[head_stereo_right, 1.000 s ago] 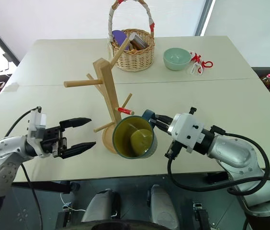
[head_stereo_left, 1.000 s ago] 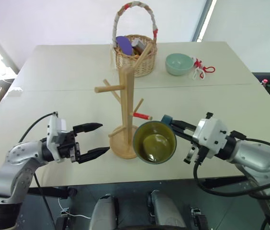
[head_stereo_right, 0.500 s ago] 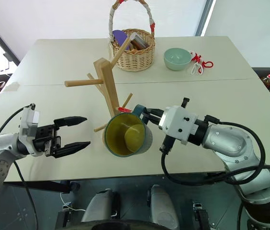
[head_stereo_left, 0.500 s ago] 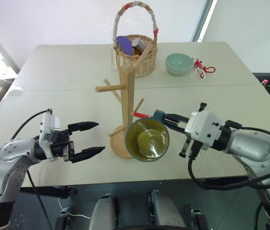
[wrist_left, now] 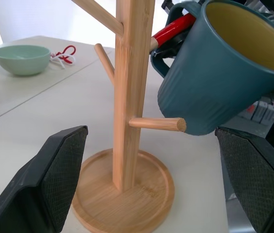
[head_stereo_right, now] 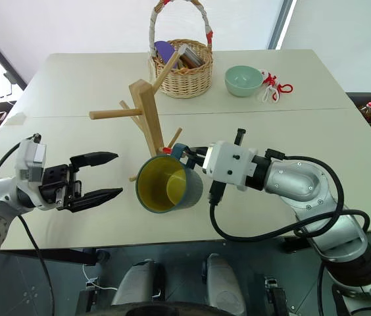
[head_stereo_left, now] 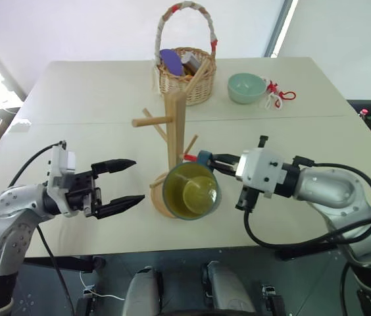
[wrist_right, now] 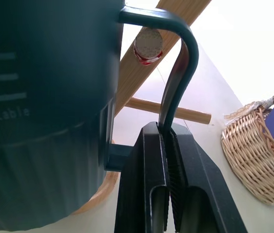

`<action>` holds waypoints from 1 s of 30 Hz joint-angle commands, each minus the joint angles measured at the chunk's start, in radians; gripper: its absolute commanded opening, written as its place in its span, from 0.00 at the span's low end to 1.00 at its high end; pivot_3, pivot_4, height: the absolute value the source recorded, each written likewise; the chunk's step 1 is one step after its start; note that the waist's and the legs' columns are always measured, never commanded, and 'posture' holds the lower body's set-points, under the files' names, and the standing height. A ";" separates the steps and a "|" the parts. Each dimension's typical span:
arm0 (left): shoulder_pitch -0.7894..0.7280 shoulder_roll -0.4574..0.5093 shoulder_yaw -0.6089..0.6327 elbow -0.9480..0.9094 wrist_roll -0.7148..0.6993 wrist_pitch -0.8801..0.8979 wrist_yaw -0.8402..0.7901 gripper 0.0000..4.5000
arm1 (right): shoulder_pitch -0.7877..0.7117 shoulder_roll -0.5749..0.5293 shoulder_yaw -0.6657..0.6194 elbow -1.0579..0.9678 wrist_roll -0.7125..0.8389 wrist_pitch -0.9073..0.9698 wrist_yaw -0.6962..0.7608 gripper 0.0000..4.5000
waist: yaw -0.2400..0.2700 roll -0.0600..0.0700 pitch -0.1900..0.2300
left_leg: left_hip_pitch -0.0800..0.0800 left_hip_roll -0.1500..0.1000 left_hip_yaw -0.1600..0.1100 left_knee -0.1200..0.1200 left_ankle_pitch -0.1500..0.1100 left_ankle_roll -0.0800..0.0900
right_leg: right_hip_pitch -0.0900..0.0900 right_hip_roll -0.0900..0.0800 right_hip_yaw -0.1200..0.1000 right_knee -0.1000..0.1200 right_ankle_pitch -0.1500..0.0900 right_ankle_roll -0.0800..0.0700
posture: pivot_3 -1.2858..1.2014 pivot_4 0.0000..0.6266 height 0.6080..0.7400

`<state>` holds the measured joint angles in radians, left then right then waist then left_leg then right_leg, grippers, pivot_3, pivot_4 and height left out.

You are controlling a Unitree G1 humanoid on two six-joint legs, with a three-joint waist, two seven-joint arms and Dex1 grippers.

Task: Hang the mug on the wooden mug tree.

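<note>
Now mug (head_stereo_left: 191, 191) approx at red-tipped peg (head_stereo_left: 190, 157).

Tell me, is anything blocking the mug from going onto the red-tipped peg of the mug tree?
Nothing visible blocks it. The right gripper pinches the mug by its handle, and the red-tipped peg of the wooden mug tree sits right at the handle's loop.

The tool (wrist_right: 168, 145) pinches the mug (wrist_right: 44, 107) handle, framing the red-tipped peg (wrist_right: 148, 46).
</note>
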<state>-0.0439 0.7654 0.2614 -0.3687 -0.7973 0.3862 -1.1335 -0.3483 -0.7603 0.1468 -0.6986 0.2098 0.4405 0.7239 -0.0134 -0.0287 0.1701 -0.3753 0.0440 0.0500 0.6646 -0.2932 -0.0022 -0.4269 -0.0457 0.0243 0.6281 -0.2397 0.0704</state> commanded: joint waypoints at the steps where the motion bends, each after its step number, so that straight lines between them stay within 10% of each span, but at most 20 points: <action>1: -0.011 0.005 0.025 -0.041 -0.015 -0.002 0.009 1.00 | -0.031 0.011 0.002 0.007 -0.015 -0.010 0.004 0.01 | 0.000 0.000 0.000 | 0.000 0.000 0.000 0.000 0.000 0.000 | 0.000 0.000 0.000 0.000 0.000 0.000 | 0.52 0.24 1.00; 5: -0.014 -0.001 0.018 -0.046 -0.014 -0.004 0.019 1.00 | -0.044 0.016 0.006 0.015 -0.023 -0.008 0.006 0.21 | 0.000 0.000 0.000 | 0.000 0.000 0.000 0.000 0.000 0.000 | 0.000 0.000 0.000 0.000 0.000 0.000 | 0.52 0.24 1.00; 9: -0.017 -0.003 0.017 -0.045 -0.015 -0.004 0.023 1.00 | -0.058 0.018 -0.003 0.008 -0.031 -0.013 0.006 0.66 | 0.000 0.000 0.000 | 0.000 0.000 0.000 0.000 0.000 0.000 | 0.000 0.000 0.000 0.000 0.000 0.000 | 0.52 0.24 1.00; 22: 0.005 -0.052 0.083 0.064 -0.021 0.067 0.200 1.00 | 0.175 0.003 -0.416 -0.014 0.350 0.152 0.091 0.66 | 0.003 -0.002 0.001 | -0.001 0.001 -0.001 0.000 0.000 0.000 | 0.001 -0.001 0.000 -0.001 0.000 0.000 | 0.52 0.24 1.00; 30: 0.028 -0.197 0.117 0.273 0.245 -0.142 0.450 1.00 | 0.265 0.285 -0.469 0.320 0.266 -0.112 -0.068 0.66 | -0.003 -0.003 0.001 | 0.001 0.001 0.000 -0.001 0.000 0.000 | 0.001 0.001 0.000 0.001 0.001 0.000 | 0.52 0.24 1.00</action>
<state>-0.0094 0.5772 0.3374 -0.1094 -0.5851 0.3073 -0.7193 -0.0833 -0.4895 -0.3053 -0.4195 0.5034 0.4043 0.6769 -0.0163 -0.0321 0.1713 -0.3740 0.0452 0.0500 0.6639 -0.2932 -0.0022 -0.4260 -0.0444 0.0243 0.6288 -0.2392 0.0702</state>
